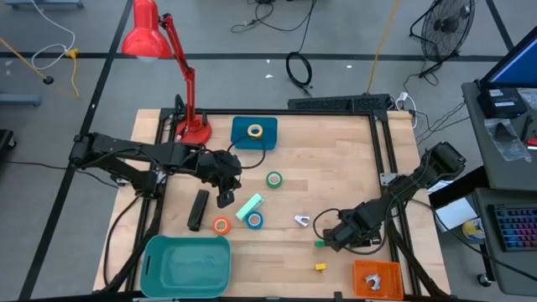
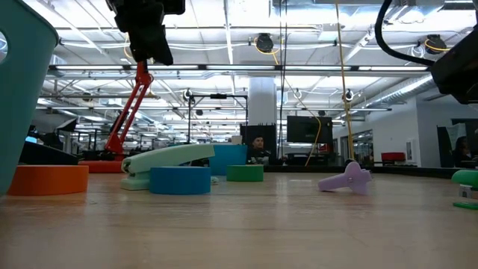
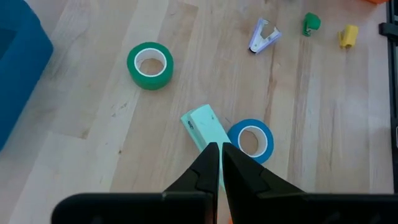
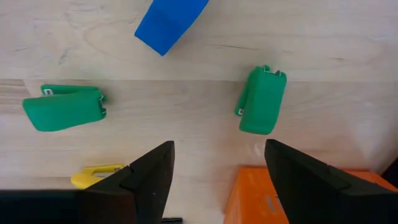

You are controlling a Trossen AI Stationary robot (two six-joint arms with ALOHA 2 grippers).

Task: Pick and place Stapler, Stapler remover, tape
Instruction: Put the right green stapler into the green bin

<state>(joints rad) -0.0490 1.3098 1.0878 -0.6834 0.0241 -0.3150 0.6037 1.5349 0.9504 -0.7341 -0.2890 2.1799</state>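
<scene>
The black stapler [image 1: 198, 210] lies flat on the table, left of centre. The lavender staple remover [image 1: 302, 220] lies right of centre and also shows in the left wrist view [image 3: 263, 36]. The orange tape [image 1: 221, 225], blue tape [image 1: 254, 220] and green tape [image 1: 274, 179] lie flat. The yellow tape [image 1: 254, 131] rests on a blue box [image 1: 239, 138]. My left gripper [image 1: 225, 198] is shut and empty. It hangs well above the table [image 2: 149, 33], between the stapler and a mint-green stapler [image 3: 205, 127]. My right gripper [image 1: 331, 237] is open and empty [image 4: 217, 180], near the right front.
A teal bin [image 1: 186, 264] stands at the near left edge. An orange tray [image 1: 376, 278] stands at the near right. A red desk lamp [image 1: 191, 126] stands at the far left. Small green pieces [image 4: 261, 99], a yellow piece [image 1: 320, 267] and a blue piece [image 4: 168, 22] lie near my right gripper.
</scene>
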